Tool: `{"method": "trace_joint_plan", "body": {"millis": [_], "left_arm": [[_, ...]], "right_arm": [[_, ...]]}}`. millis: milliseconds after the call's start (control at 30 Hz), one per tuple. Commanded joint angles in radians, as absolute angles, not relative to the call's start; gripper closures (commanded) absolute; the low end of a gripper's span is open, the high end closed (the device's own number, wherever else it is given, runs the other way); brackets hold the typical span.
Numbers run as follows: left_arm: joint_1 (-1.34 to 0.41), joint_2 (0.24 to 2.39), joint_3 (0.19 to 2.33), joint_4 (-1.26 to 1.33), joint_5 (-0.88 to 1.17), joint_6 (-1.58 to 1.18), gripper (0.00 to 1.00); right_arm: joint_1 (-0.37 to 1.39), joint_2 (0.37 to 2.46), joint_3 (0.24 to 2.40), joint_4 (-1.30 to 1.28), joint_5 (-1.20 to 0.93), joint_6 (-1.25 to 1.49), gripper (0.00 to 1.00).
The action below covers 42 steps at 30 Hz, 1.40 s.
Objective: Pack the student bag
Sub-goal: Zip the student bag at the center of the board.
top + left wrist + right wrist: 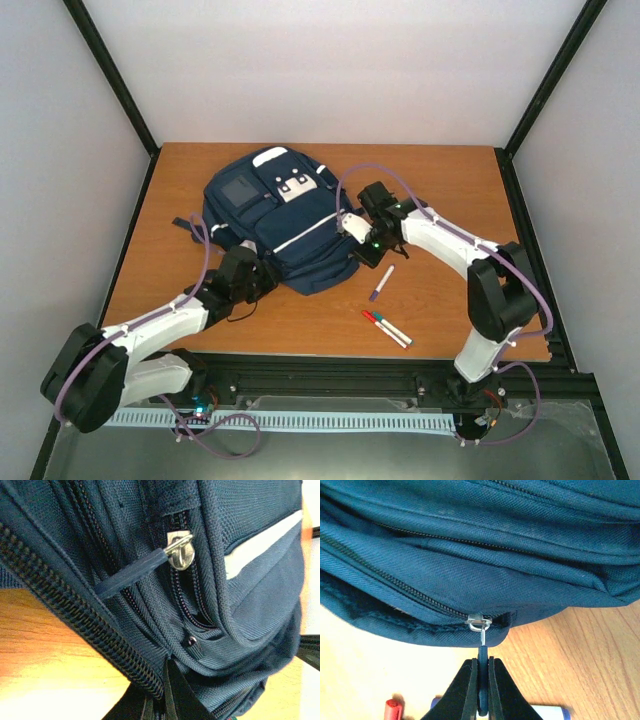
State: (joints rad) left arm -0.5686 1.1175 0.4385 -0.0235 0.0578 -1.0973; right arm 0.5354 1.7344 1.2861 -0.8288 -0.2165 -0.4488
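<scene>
Centrally, student bag (275,225) flat on wooden table (440,180), right gripper (482,672) at its near-right edge clamped on a zipper pull (483,654), left gripper (169,680) closed tight against its near-left corner seam.

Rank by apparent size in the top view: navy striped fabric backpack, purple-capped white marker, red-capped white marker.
Largest: navy striped fabric backpack.
Then purple-capped white marker and red-capped white marker: they look about alike, so unranked.

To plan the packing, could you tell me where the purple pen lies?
In the top view, the purple pen lies on the table right of the backpack, between the right claw and two other pens.
</scene>
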Motion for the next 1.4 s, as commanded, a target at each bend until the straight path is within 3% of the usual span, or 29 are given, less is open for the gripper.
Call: {"method": "trace_joint_plan", "body": {"millis": [0, 333, 400, 467, 533, 667, 800, 933, 1367], "left_arm": [[-0.550, 1.152, 0.497, -0.059, -0.071, -1.016, 0.99], [-0.387, 1.316, 0.647, -0.072, -0.040, -0.928, 0.97], [-0.337, 1.325, 0.675, -0.090, -0.010, -0.907, 0.85], [-0.303, 1.320, 0.707, -0.129, 0.016, -0.881, 0.59], [-0.295, 1.301, 0.742, -0.201, 0.010, -0.857, 0.41], [-0.295, 1.236, 0.780, -0.365, 0.001, -0.874, 0.29], [-0.295, 1.151, 0.725, -0.384, 0.171, -0.955, 0.30], [-0.307, 1.137, 0.663, -0.280, 0.315, -1.033, 0.38], [-0.421, 1.253, 0.690, -0.158, 0.339, -1.093, 0.50]], "right_arm": [[0.557, 1.653, 1.242, -0.848, -0.249, -0.466, 0.97], [0.820, 1.671, 1.257, -0.811, -0.321, -0.377, 0.97], [0.840, 1.702, 1.305, -0.817, -0.333, -0.372, 0.97], [0.844, 1.727, 1.350, -0.819, -0.363, -0.362, 0.97], [0.845, 1.748, 1.389, -0.813, -0.380, -0.353, 0.97], [0.848, 1.773, 1.438, -0.810, -0.398, -0.341, 0.97], [0.847, 1.782, 1.431, -0.798, -0.397, -0.337, 0.97], [0.847, 1.778, 1.404, -0.771, -0.396, -0.341, 0.97], [0.848, 1.772, 1.400, -0.758, -0.412, -0.334, 0.97]]}}
